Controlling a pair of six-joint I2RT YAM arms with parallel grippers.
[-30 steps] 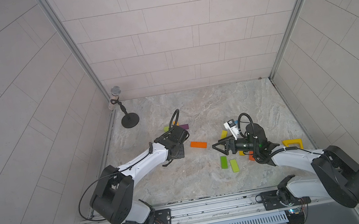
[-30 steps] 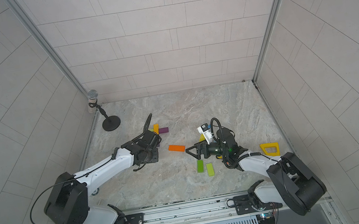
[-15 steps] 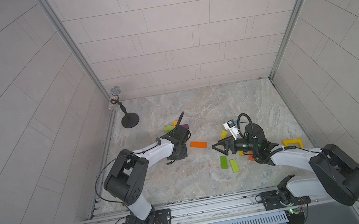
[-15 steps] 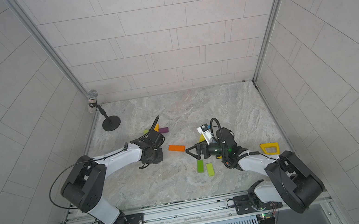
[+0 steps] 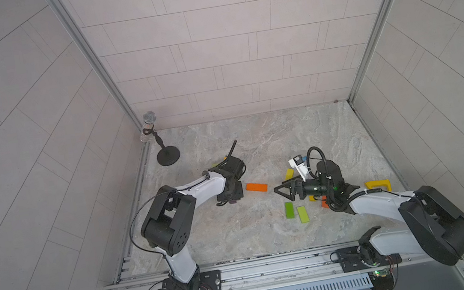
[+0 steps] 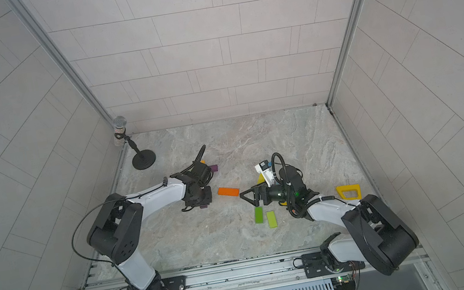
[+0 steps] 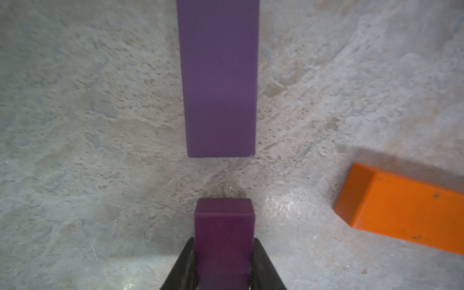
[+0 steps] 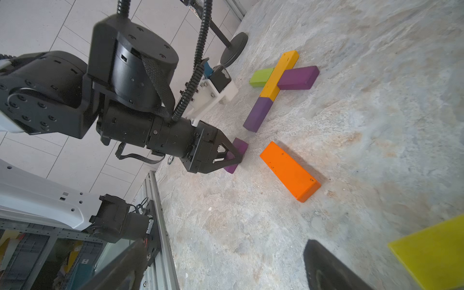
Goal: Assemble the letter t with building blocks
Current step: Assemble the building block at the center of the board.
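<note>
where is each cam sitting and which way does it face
top views: high over the front rail, looking down on the table; both arms whole.
left wrist: behind the left gripper, shut on a purple block, facing down at the table.
right wrist: low behind the open right gripper, facing the left gripper.
shared: the orange block in all views.

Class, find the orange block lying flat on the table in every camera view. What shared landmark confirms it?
A top view: orange block centrally, beside the left tool.
A top view: orange block, same spot.
Left wrist: orange block beside the held purple block.
Right wrist: orange block near the left tool.
Landmark: the purple block in the left tool.
</note>
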